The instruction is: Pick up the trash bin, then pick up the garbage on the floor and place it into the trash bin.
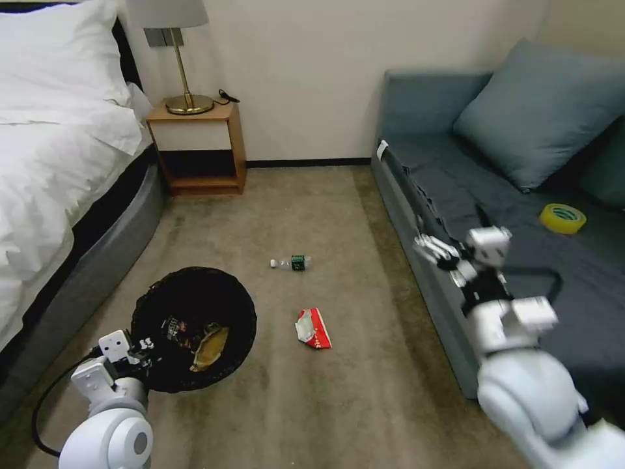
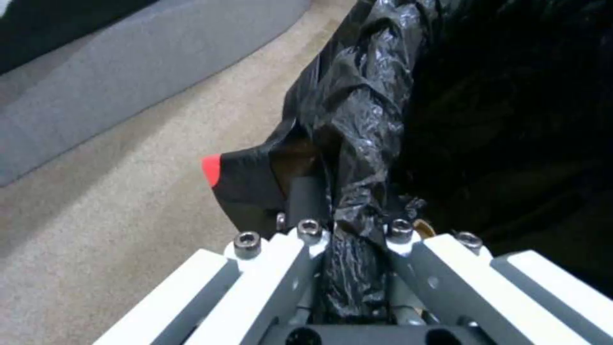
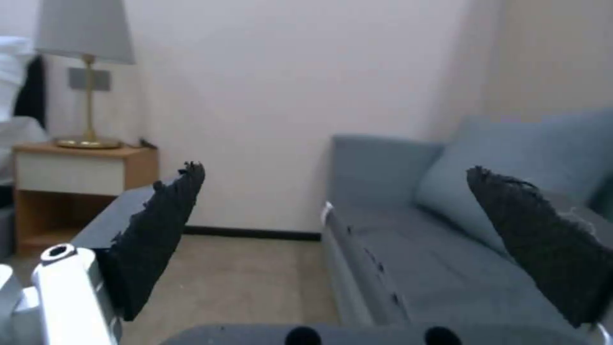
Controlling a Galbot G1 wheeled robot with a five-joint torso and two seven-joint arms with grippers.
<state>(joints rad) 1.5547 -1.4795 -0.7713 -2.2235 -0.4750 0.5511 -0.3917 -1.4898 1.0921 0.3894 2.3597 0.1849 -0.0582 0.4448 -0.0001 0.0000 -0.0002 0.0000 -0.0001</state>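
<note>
Now the left gripper (image 1: 147,343) is closed on the near rim of the trash bin (image 1: 193,327). In the left wrist view its jaws stand close together, and a fold of the crinkly black plastic bag (image 2: 357,143) is pinched between them; the dark inside of the bin opens just beyond the fingertips. Two pieces of garbage lie inside the bin, just past the jaws: a dark snack wrapper (image 1: 177,331) and a crumpled tan paper (image 1: 209,346), touching each other.

Beyond the bin's far side from these jaws, the red-and-white packet (image 1: 313,328) lies on the carpet (image 1: 364,391), near the bin but apart from it. The small clear bottle (image 1: 291,263) with green label lies on its side farther out, well apart from both grippers.

The right gripper (image 1: 435,251) hangs in the air beside the front edge of the sofa (image 1: 469,189), well above the floor. Its jaws are wide open and hold nothing; in the right wrist view the two dark pads (image 3: 160,235) stand far apart. A yellow tape roll (image 1: 562,218) rests on the sofa seat.
</note>
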